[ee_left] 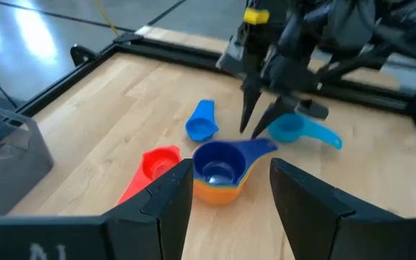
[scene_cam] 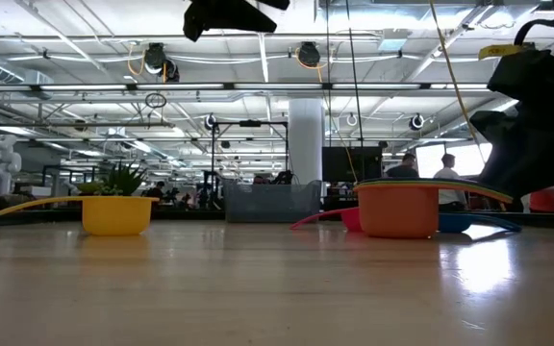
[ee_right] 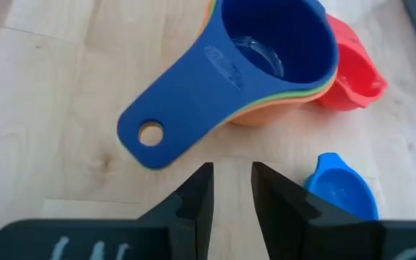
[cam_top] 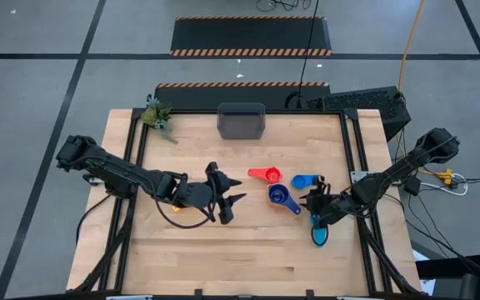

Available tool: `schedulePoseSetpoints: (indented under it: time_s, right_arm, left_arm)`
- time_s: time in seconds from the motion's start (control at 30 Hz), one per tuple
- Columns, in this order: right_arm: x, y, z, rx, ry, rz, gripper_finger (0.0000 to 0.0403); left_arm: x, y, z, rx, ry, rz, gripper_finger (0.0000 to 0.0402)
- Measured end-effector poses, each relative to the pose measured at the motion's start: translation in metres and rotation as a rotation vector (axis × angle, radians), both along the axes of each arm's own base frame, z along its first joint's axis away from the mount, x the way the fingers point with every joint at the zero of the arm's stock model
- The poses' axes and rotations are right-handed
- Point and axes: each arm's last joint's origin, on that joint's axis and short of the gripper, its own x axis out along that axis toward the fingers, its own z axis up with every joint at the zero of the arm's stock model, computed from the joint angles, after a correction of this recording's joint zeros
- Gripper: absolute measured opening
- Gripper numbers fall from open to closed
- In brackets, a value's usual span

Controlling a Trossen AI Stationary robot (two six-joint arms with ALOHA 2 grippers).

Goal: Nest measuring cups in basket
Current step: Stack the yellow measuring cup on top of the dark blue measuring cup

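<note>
A dark blue cup (ee_right: 266, 50) sits nested on a green and an orange cup (ee_left: 219, 189) at mid-table, its handle (ee_right: 172, 108) pointing at my right gripper. A red cup (cam_top: 265, 175) and a blue cup (cam_top: 304, 181) lie just beyond the stack. The cyan cup (cam_top: 319, 236) lies near the right rail, and the yellow cup (cam_top: 186, 218) stands under my left arm. The grey basket (cam_top: 241, 121) rests at the far edge. My left gripper (ee_left: 230, 195) hovers open, left of the stack. My right gripper (ee_right: 231, 173) is narrowly open, just short of the handle's end.
A small green plant (cam_top: 158, 115) stands at the far left corner, beside the basket. Black rails (cam_top: 352, 158) run along the table's left and right sides. Bare wood lies along the near edge (cam_top: 240, 267). People show far off in the room (scene_cam: 445, 171).
</note>
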Motion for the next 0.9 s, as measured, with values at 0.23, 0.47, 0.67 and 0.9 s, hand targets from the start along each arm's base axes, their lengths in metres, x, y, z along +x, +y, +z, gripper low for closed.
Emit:
schedulePoseSetpoints:
  time_s: [0.23, 0.47, 0.67, 0.9]
  right_arm:
    - [-0.006, -0.005, 0.006, -0.037, -0.018, -0.041, 0.0086]
    - [-0.014, -0.013, 0.017, -0.079, -0.090, -0.107, 0.0086]
    - [-0.017, -0.015, 0.028, -0.085, -0.162, -0.097, 0.0086]
    - [-0.020, -0.017, 0.035, -0.050, -0.213, -0.099, 0.0086]
  left_arm:
    - [-0.007, 0.001, -0.011, -0.013, 0.120, 0.027, 0.0186]
    - [-0.026, -0.008, -0.027, -0.022, 0.276, 0.124, 0.0186]
    - [-0.049, -0.017, -0.039, -0.005, 0.369, 0.282, 0.0186]
    - [-0.076, -0.021, -0.056, -0.082, 0.489, 0.415, 0.0186]
